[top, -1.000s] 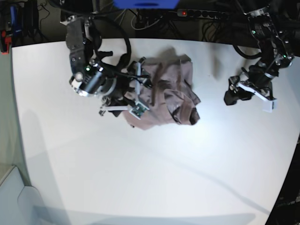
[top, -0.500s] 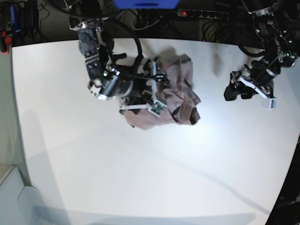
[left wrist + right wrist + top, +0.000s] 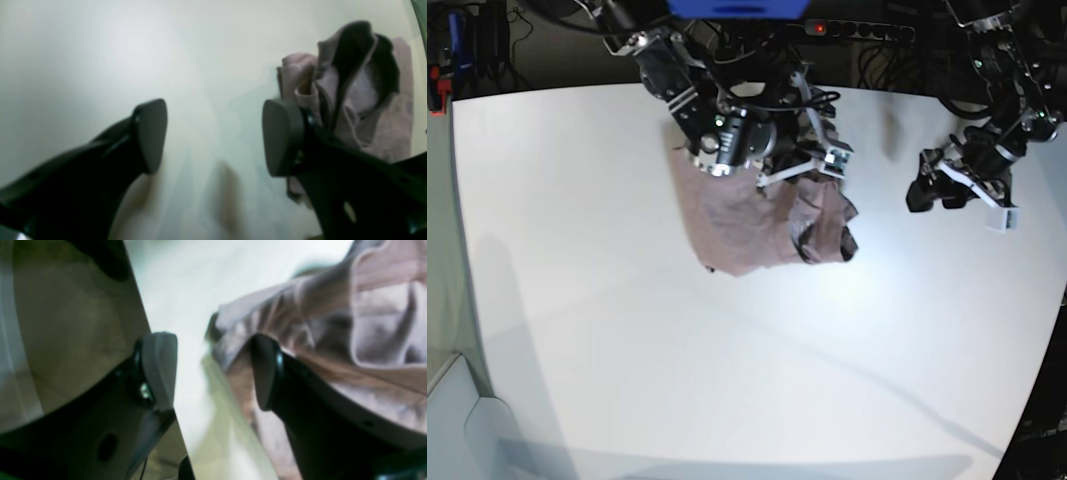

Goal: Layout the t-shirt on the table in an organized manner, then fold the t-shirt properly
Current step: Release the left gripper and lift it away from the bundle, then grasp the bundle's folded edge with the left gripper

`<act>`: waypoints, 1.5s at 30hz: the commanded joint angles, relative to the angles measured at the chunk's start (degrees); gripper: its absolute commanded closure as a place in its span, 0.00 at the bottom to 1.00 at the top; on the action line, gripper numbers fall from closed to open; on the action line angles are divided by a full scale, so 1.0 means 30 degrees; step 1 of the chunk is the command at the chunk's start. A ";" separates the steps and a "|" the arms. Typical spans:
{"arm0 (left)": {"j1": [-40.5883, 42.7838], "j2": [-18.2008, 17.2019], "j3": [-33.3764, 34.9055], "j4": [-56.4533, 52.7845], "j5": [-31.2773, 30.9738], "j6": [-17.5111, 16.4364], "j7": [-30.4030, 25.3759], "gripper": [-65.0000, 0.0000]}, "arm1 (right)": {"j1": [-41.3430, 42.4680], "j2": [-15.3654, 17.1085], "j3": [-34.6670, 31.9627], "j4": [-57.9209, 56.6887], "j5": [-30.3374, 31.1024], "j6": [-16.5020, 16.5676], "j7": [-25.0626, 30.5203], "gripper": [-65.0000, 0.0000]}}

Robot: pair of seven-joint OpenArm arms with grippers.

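T-shirt [image 3: 762,215] sits bunched in a wrinkled heap toward the far middle of the white worktop [image 3: 727,380], mauve cloth folded over on itself, with a dark opening that may be the neck or a sleeve showing in my left wrist view; nothing of it is laid flat yet, so I judge the spreading-out step has barely begun

My right hand [image 3: 812,160] hangs over the far edge of the heap. Its two pads stand apart in the wrist view, one pad [image 3: 160,368] over bare worktop and the other [image 3: 263,370] against or just above a fold of cloth. I cannot tell whether any fabric is caught between them; the gap looks empty. I take it the hand is placed there to straddle an edge of the shirt, so that pressing together would give me a corner to pull out

My left hand [image 3: 962,190] waits well to the right of the heap, above bare worktop, its pads spread wide and holding nothing. From its own camera the shirt [image 3: 360,93] lies just beyond one pad [image 3: 280,136], apart from it. Kept clear like that, it is free to come in for the opposite side once one edge is lifted
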 commanded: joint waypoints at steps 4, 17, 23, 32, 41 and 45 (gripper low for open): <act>-0.0086 -0.0499 -0.0047 0.0392 -0.2864 -0.0171 -0.0326 0.33 | 0.0056 0.0642 0.0084 0.2227 0.0282 0.0055 -0.0491 0.51; -0.0204 -0.0851 0.0071 0.2502 -0.6527 -0.2076 0.0524 0.33 | -0.0970 0.2928 0.3864 0.5949 0.0282 0.0055 -0.0989 0.52; -0.0145 -0.0264 0.1770 0.3352 -0.6322 -0.2105 0.0465 0.32 | -0.1175 0.2899 0.6238 0.6652 0.0282 0.0055 -0.1136 0.51; -0.0145 0.0234 0.4320 0.1886 -0.5677 -0.1255 0.0377 0.13 | -0.1410 0.2928 0.6912 0.6652 0.0282 0.0055 -0.1136 0.51; 0.0002 0.0849 0.4290 0.1798 -0.5589 -0.1109 0.0348 0.05 | -0.1439 0.2928 0.6912 0.6564 0.0282 0.0055 -0.1019 0.51; 0.0148 0.1464 0.4085 0.0216 -0.4652 -0.0318 0.0172 0.05 | -0.1439 0.2928 0.6912 0.6564 0.0282 0.0055 -0.0989 0.51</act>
